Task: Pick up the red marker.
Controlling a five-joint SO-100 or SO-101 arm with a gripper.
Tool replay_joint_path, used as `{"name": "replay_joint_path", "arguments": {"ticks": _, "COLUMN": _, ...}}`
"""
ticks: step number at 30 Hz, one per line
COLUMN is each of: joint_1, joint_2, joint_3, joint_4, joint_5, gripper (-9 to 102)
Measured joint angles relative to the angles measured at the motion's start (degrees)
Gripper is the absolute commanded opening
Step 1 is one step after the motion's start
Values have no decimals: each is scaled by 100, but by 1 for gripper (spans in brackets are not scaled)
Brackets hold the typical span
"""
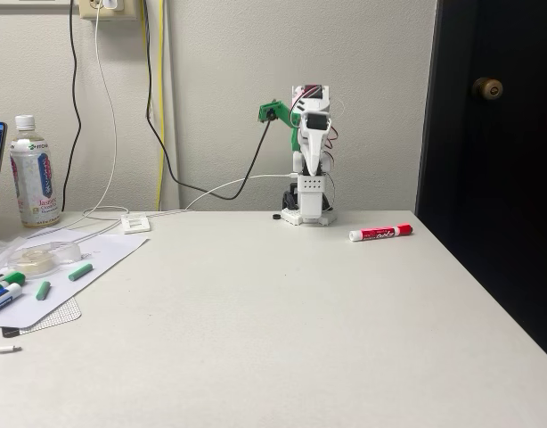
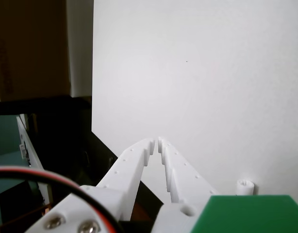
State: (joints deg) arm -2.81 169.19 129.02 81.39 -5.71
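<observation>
Presently, your white arm (image 1: 311, 169) stood folded upright at the far edge of the pale grey table (image 1: 273, 330) in the fixed view. Your white two-finger claw (image 2: 156, 142) was closed, fingertips nearly touching and gripping nothing, in the wrist view. The short red-capped whiteboard marker with a red label (image 1: 380, 233) lay flat on the table, right of the arm's base and apart from it.
</observation>
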Motion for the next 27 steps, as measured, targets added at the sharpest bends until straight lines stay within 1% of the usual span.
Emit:
{"name": "replay_joint_path", "arguments": {"ticks": 4, "joint_1": -149, "joint_2": -519, "joint_3": -835, "joint_4": 624, "joint_5": -149, "gripper": 0}}
{"name": "replay_joint_path", "arguments": {"ticks": 12, "joint_1": -747, "joint_2": -1046, "joint_3": -2057, "joint_4": 1257, "joint_5": -396, "gripper": 0}}
{"name": "replay_joint_path", "arguments": {"ticks": 21, "joint_1": -1292, "joint_2": -1204, "joint_3": -2197, "joint_4": 1802, "joint_5": -1081, "gripper": 0}}
{"name": "replay_joint_path", "arguments": {"ticks": 27, "joint_1": -1775, "joint_2": -1274, "joint_3": -2197, "joint_4": 1854, "joint_5": -1195, "gripper": 0}}
